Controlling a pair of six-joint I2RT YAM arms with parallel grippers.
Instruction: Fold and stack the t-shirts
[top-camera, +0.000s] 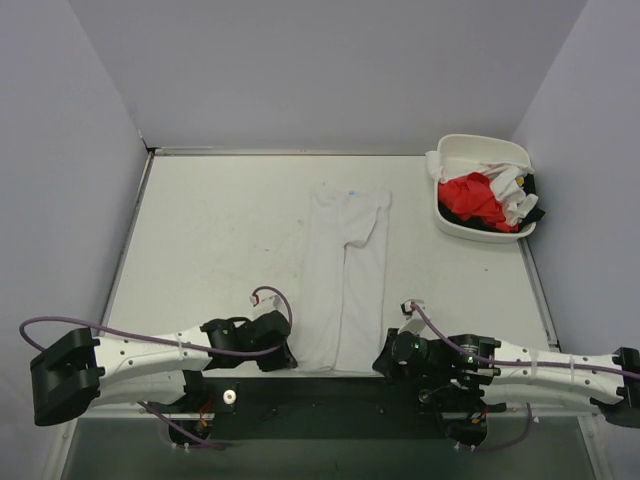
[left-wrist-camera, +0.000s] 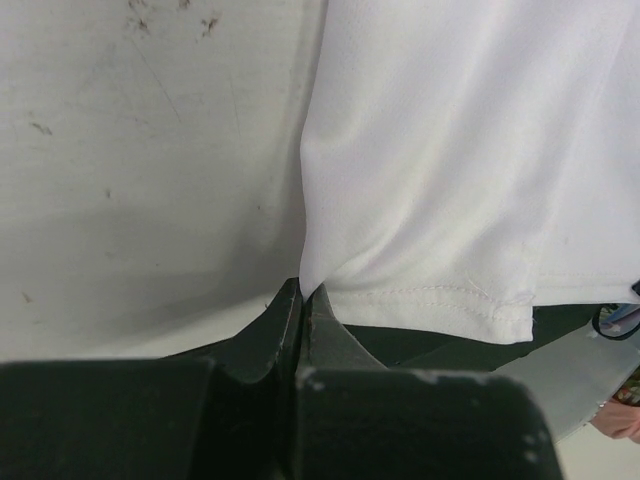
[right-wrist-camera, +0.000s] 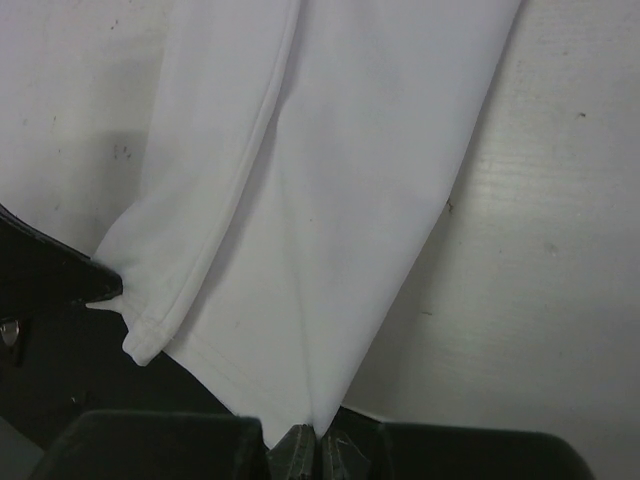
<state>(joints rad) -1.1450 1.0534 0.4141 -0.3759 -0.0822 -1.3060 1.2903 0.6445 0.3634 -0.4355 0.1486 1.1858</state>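
A plain white t-shirt (top-camera: 345, 270) with a small blue neck label lies folded into a long narrow strip down the middle of the table, neck at the far end. My left gripper (top-camera: 290, 357) is shut on its near left hem corner; the left wrist view shows the cloth (left-wrist-camera: 460, 160) pinched between the fingertips (left-wrist-camera: 303, 292). My right gripper (top-camera: 382, 360) is shut on the near right corner; the cloth (right-wrist-camera: 350, 200) runs into the shut jaws (right-wrist-camera: 320, 433). A bright red t-shirt (top-camera: 474, 197) and other white shirts (top-camera: 508, 188) lie bunched in the tub.
A white rounded plastic tub (top-camera: 478, 150) stands at the far right by the right wall. Grey walls close in the table (top-camera: 200, 240) on the left, back and right. The black near edge strip (top-camera: 330, 392) runs under both grippers.
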